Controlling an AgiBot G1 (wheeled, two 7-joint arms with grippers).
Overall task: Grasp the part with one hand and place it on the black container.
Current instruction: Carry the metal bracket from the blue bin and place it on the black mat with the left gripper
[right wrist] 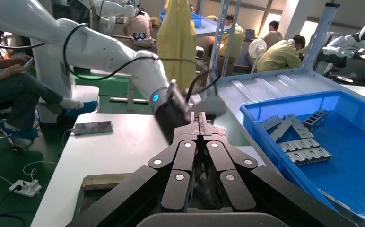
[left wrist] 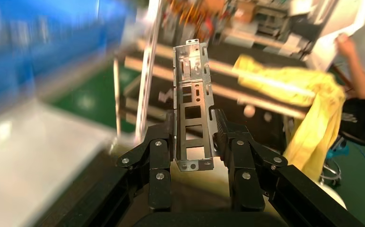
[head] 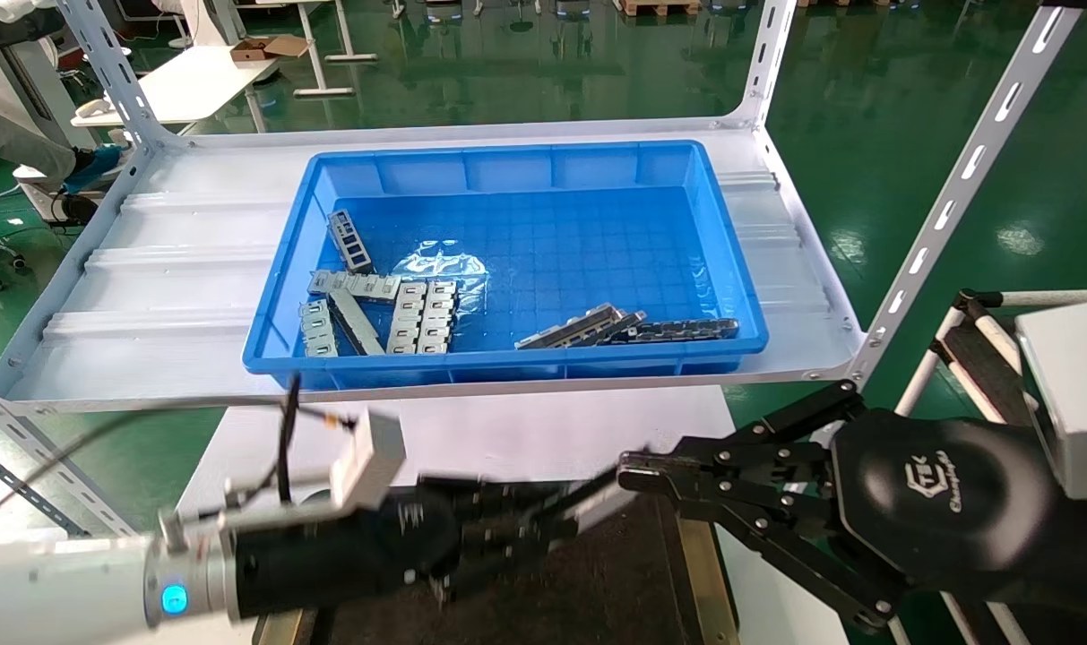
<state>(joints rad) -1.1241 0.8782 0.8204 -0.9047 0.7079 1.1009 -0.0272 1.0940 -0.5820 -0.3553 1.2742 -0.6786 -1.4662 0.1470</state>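
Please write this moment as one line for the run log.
left gripper: shut on long silver-grey metal channel part, over black flat container | right gripper: shut, empty, nearby | blue plastic bin: more parts inside

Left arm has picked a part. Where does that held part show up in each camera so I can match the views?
Head view: only a pale blurred end of the part shows beyond the left gripper, above the black container.
Left wrist view: the part stands centre frame, clamped between the jaws.
Right wrist view: I cannot make it out; the left gripper sits behind the shut right gripper.
Shared landmark: the blue bin.
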